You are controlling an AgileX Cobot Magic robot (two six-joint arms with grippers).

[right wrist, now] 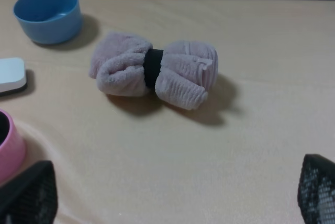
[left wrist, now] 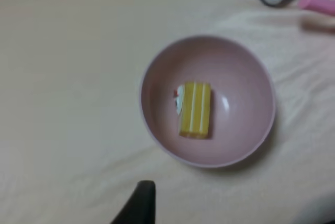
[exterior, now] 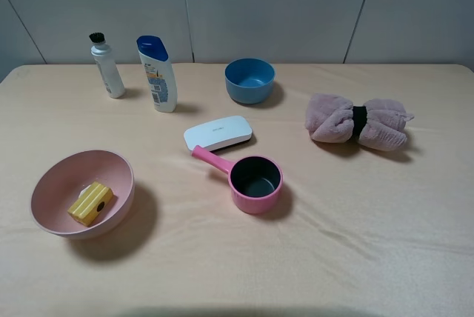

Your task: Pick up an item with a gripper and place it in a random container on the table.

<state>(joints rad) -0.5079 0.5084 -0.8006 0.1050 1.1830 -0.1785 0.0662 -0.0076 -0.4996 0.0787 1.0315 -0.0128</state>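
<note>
The yellow block (exterior: 90, 204) is seated inside the pale-pink bowl (exterior: 52, 175), on the bowl's floor, slightly off centre; in the left wrist view the block (left wrist: 195, 109) is shown with pale stripes along its upper face and a white-and-red decoration on one end, and nothing is in contact with it except the bowl (left wrist: 157, 72). The bowl is located on the near left part of the table (exterior: 370, 243).

Of the left gripper, only one dark fingertip (left wrist: 138, 203) is visible, positioned above the cloth beside the bowl and clear of it; this gripper is spread. The right gripper (right wrist: 172, 195) is seen with its two black fingers (right wrist: 29, 198) set wide apart and nothing between them; it is released, and it hangs above bare table short of the rolled towel (right wrist: 154, 69).

A pink saucepan (exterior: 254, 181) is placed near the table's middle; its handle reaches to just beside a white oblong case (exterior: 218, 132). A blue bowl (exterior: 249, 80) stands behind these; two bottles (exterior: 157, 74) stand at the far left; the towel (exterior: 358, 121) lies at the right.
</note>
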